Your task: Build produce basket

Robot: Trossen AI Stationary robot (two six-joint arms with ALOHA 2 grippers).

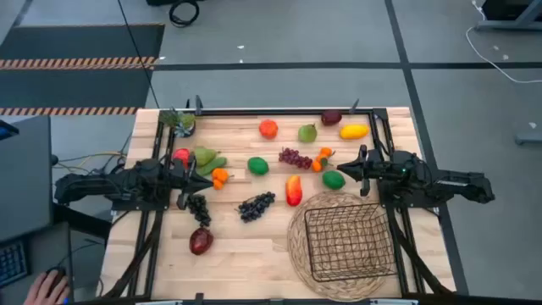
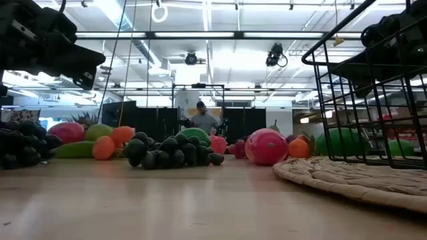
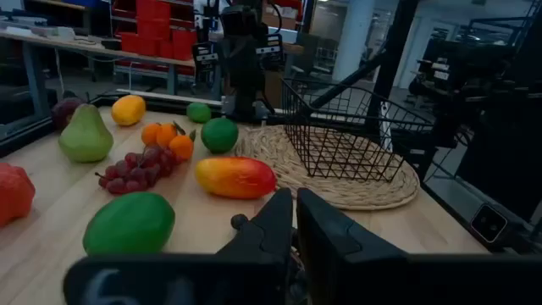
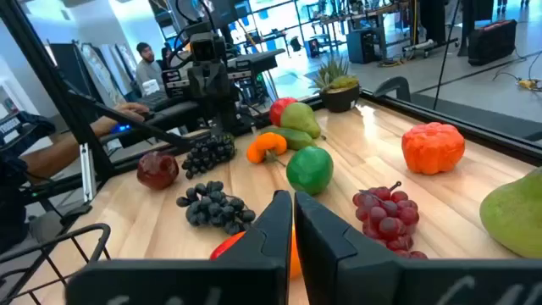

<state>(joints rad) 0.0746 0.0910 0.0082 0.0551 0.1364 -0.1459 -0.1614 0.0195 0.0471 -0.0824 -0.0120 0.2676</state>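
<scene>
Two robot arms face each other over a wooden tabletop strewn with toy produce. At the left edge, the left claw hovers beside a green pear, a red fruit and small orange pieces, its fingers pressed together in its own wrist view. A dark grape bunch lies just below it, with a dark red fruit nearer the front edge. A second dark grape bunch sits mid-table, near a round green fruit, a red-purple grape bunch and a red-and-yellow mango. Along the far edge lie an orange tomato-like piece, a second pear, a dark fruit that is hard to identify, and a yellow fruit. The right claw, fingers also closed together, hangs just above another green fruit. The black wire basket stands empty on a round woven mat at the front right; the low view cuts it off at the frame edge. A person stands far behind, indistinct.
</scene>
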